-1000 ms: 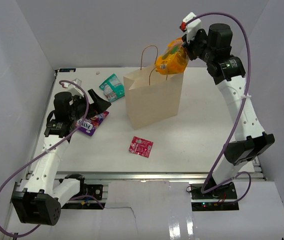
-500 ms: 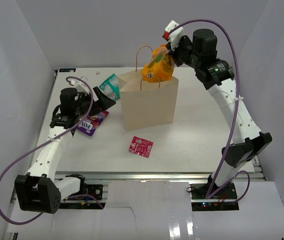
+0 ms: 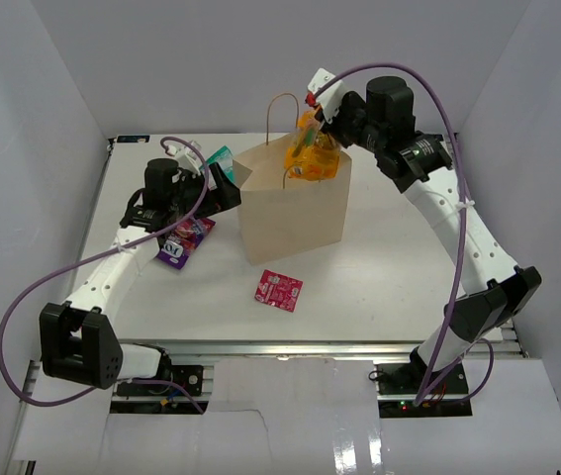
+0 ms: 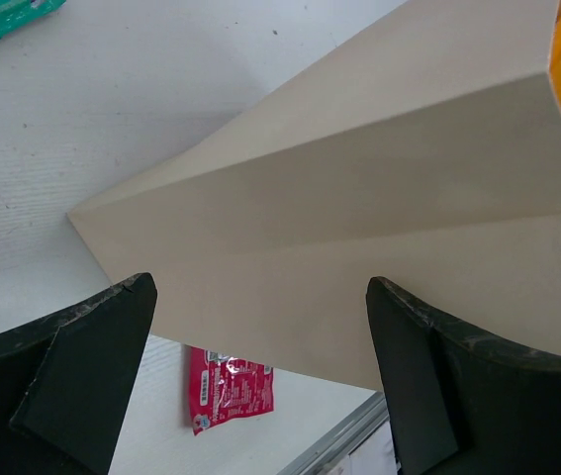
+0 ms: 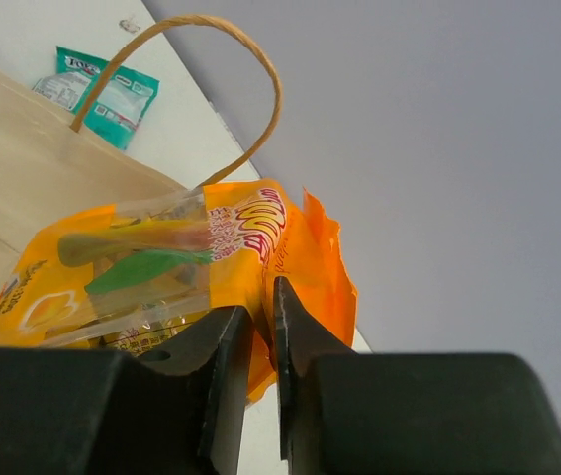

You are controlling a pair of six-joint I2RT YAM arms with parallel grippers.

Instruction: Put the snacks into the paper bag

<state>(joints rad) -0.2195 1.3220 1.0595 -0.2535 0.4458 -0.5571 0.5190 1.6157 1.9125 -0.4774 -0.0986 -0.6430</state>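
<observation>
as right fingers (image 5: pixel 223 368) pinch a glossy orange-yellow pouch (image 5: pixel 166 265) at a tan paper bag's (image 3: pixel 295 208) mouth, left fingers (image 4: pixel 87 371) gape. they face its side.

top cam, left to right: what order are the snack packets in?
purple packet → teal packet → pink-red packet → orange pouch, pinched by the right gripper at the mouth of the paper bag.
</observation>
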